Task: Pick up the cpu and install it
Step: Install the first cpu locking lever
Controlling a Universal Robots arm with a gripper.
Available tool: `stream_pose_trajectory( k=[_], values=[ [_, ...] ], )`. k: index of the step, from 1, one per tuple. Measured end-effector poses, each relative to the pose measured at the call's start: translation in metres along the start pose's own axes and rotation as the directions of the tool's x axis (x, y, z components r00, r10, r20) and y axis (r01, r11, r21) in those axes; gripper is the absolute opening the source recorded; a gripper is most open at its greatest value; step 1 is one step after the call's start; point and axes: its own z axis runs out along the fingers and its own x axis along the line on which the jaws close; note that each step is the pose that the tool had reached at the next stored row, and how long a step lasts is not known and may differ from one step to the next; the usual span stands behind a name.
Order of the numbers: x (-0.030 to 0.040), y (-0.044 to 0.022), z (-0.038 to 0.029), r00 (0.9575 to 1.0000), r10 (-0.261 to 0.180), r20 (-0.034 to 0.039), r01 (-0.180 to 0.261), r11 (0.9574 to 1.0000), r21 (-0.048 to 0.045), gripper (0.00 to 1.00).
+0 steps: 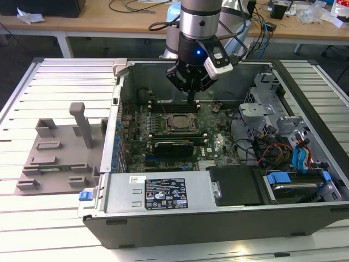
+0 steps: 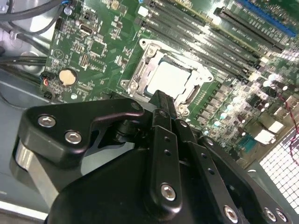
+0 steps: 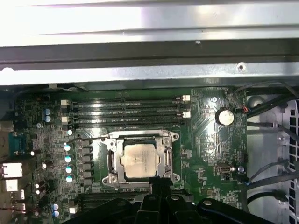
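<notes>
An open computer case (image 1: 218, 180) lies on its side on a table of pale metal slats (image 1: 65, 76). Behind it runs a wooden workbench (image 1: 109, 22) strewn with cables. On the slats at the exterior view's left sits a grey moulded tray (image 1: 57, 158) with an upright post.

Inside the case the green motherboard (image 3: 205, 140) faces up. The cpu (image 3: 137, 161) lies flat in its metal-framed socket (image 3: 140, 156) near the middle of the board, its silvery top plate bare; in the second wrist view the cpu (image 2: 169, 78) sits square within the frame. Memory slots (image 3: 126, 112) run beside the socket, and a round coin battery (image 3: 224, 116) sits off to one side.

The gripper (image 1: 192, 97) hangs above the board, just beside the socket, with the arm rising out of the case. In the second wrist view its fingers (image 2: 164, 105) look drawn together, holding nothing, the tip near the socket's edge. A grey box with a black-and-white label (image 1: 158, 194) fills the case's near side, with blue cables (image 1: 300, 158) at the exterior view's right.
</notes>
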Motion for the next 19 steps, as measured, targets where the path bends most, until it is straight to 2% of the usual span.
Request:
stream_pose_trajectory(
  k=[1, 2, 3, 16, 19],
  values=[
    [0.0000, -0.0001, 0.0000, 1.0000, 0.000, -0.0005, 0.000, 0.9999, -0.0103, 0.11],
    [0.0000, -0.0003, 0.0001, 1.0000, 0.000, -0.0016, 0.000, 0.9993, -0.0362, 0.11],
    [0.0000, -0.0004, 0.0000, 1.0000, -0.002, -0.0018, 0.001, 0.9992, -0.0387, 0.11],
    [0.0005, -0.0004, 0.0000, 1.0000, -0.007, -0.0016, 0.007, 0.9992, -0.0392, 0.11],
    [0.0086, -0.0008, -0.0001, 1.0000, -0.007, -0.0014, 0.007, 0.9992, -0.0392, 0.11]
  ],
)
